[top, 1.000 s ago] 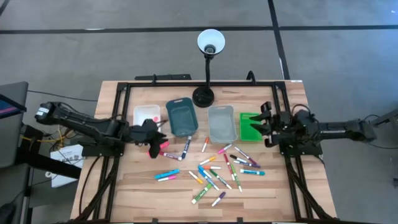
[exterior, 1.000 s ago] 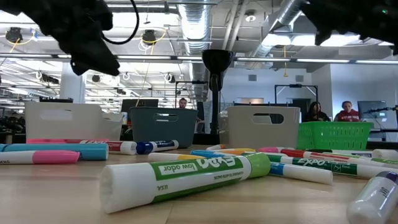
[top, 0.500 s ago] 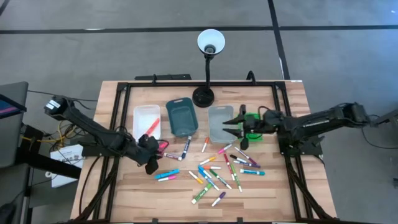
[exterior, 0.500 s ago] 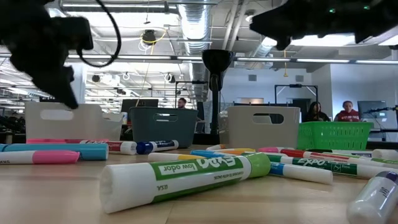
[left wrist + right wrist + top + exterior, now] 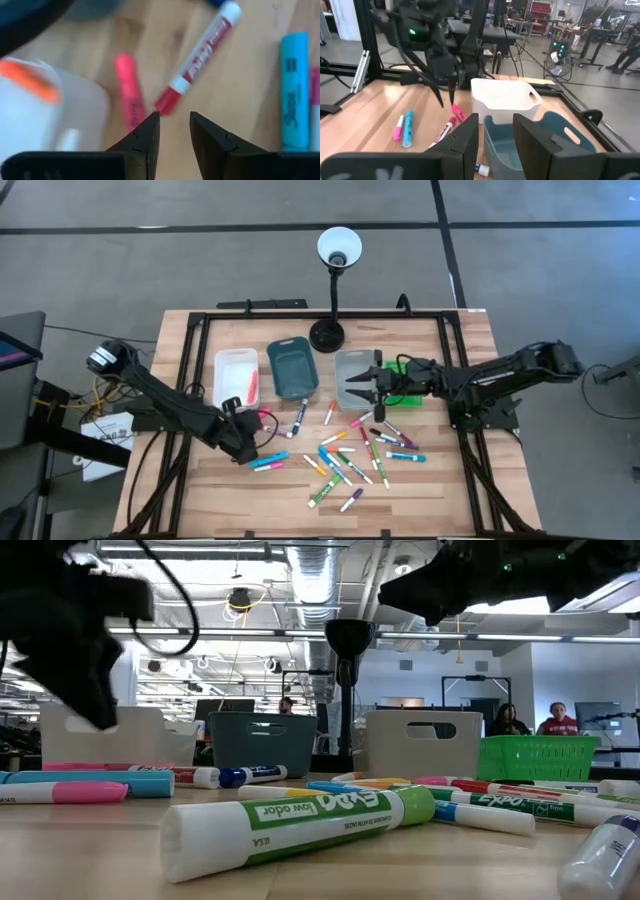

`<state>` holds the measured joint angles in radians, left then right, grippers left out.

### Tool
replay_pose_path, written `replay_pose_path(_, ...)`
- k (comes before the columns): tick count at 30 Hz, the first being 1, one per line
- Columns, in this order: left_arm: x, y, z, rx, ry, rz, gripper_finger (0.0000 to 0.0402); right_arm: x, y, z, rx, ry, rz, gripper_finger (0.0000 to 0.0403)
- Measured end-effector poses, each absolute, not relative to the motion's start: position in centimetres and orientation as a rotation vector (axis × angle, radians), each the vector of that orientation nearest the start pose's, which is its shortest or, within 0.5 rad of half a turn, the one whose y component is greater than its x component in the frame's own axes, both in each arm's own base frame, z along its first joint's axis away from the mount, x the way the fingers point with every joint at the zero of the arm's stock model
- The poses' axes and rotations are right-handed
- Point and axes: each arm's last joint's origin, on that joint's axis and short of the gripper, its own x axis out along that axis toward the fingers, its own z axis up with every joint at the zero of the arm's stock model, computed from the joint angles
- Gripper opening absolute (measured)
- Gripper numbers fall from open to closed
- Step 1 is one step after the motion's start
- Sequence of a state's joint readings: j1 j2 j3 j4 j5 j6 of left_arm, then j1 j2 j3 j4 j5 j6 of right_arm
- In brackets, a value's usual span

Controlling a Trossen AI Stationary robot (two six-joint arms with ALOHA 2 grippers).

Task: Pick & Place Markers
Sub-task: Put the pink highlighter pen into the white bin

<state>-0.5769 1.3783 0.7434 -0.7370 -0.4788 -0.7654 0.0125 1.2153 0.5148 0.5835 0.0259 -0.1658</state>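
Left gripper (image 5: 243, 442) sat low at the table's 9 o'clock side, just at 6 o'clock of the white bin (image 5: 236, 376), jaws slightly apart and empty. We saw a pink marker (image 5: 129, 91) and a red marker (image 5: 196, 60) on the wood right ahead of its fingers (image 5: 146, 136). Right gripper (image 5: 362, 387) hovered over the grey bin (image 5: 356, 378), jaws apart, holding nothing. Most markers (image 5: 350, 452) lay scattered at table centre toward 6 o'clock; an orange marker (image 5: 250, 387) lay inside the white bin.
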Motion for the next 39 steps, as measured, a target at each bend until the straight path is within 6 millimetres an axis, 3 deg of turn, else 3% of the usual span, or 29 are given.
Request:
replay_pose_path(4,19.9,-11.2,18.2,0.071,1.133,0.408,0.0104,24.9,0.2,22.9,-0.168,0.114,-0.006,0.0113)
replay_pose_path(13,20.2,-12.0,14.2,0.149,1.276,0.470,0.0091,24.9,0.2,22.6,-0.169,0.141,-0.003,0.0113)
replay_pose_path(18,20.1,-11.8,13.7,0.044,1.285,0.538,0.0071,24.9,0.2,22.6,-0.169,0.138,-0.003,0.0113)
replay_pose_path(23,19.1,-11.2,12.7,-0.046,1.318,0.620,0.0080,24.9,0.2,22.6,-0.168,0.138,-0.003,0.0113)
replay_pose_path(31,18.9,-11.1,12.4,-0.056,1.316,0.615,0.0109,24.9,0.2,22.7,-0.169,0.135,-0.004,0.0113)
replay_pose_path(39,19.1,-11.3,13.4,-0.121,1.280,0.569,0.0105,24.9,0.2,22.7,-0.169,0.135,-0.004,0.0113)
